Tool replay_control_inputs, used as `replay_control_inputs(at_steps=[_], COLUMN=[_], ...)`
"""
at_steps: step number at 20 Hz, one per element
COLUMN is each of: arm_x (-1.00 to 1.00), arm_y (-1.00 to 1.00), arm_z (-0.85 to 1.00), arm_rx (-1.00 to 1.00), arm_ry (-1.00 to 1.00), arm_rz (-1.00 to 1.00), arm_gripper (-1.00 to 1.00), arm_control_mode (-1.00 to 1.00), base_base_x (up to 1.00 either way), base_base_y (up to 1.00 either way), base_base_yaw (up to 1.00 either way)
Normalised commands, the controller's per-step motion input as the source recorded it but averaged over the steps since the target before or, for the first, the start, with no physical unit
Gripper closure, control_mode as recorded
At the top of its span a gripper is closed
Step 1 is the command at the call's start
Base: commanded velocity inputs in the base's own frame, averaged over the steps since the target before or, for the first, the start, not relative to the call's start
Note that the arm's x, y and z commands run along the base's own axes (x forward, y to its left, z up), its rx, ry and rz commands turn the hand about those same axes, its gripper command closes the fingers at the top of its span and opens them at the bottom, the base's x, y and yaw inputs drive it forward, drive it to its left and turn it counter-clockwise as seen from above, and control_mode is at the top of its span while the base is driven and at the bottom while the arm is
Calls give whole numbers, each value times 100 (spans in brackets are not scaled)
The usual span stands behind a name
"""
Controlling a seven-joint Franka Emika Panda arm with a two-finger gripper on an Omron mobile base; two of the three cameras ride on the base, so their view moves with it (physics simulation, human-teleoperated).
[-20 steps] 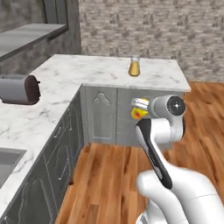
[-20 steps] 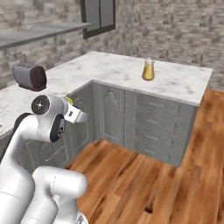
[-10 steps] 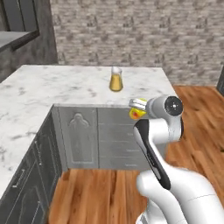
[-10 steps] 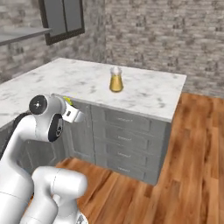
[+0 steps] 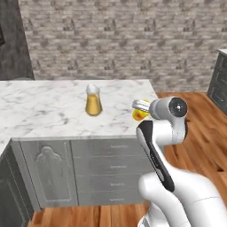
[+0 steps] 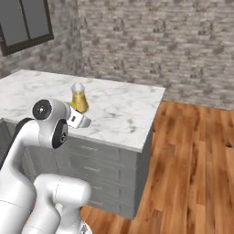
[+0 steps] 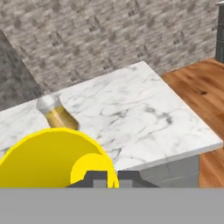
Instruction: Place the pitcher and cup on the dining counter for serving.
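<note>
The fingers (image 7: 99,179) rise as two small dark tips at the bottom of the hand view, set close together against the yellow cup (image 7: 52,159), whose open mouth looms large just above them; they appear closed on the cup, which hangs in the air short of the dining counter (image 7: 131,113). In the left base view the gripper (image 5: 141,107) sits at the front of the arm's wrist, and only a sliver of the cup shows there, yellow with a red-orange mark, against the counter's near right edge. The right base view hides the cup almost wholly behind the wrist, leaving a thin yellow strip beside the gripper (image 6: 78,119).

The pitcher (image 5: 93,100) stands upright on the dining counter, well in from the front edge and to the left of the cup, amber liquid filling its bulbous base. From the right base view the pitcher (image 6: 78,98) rises just beyond the wrist. The hand view adds the counter's far right corner, with wooden floor (image 7: 205,87) beyond it and a brick wall (image 7: 109,35) behind.
</note>
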Motion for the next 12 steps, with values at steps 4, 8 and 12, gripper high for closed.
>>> replay_control_inputs(at_steps=[4,8,12], arm_x=[0,0,0], arm_y=[0,0,0], arm_z=[0,0,0], arm_rx=[0,0,0], arm_ry=[0,0,0], arm_rz=[0,0,0], arm_gripper=[100,100,100], arm_control_mode=[100,100,100], base_base_x=[66,53,46], base_base_y=[-38,-27,-28], base_base_yaw=[0,0,0])
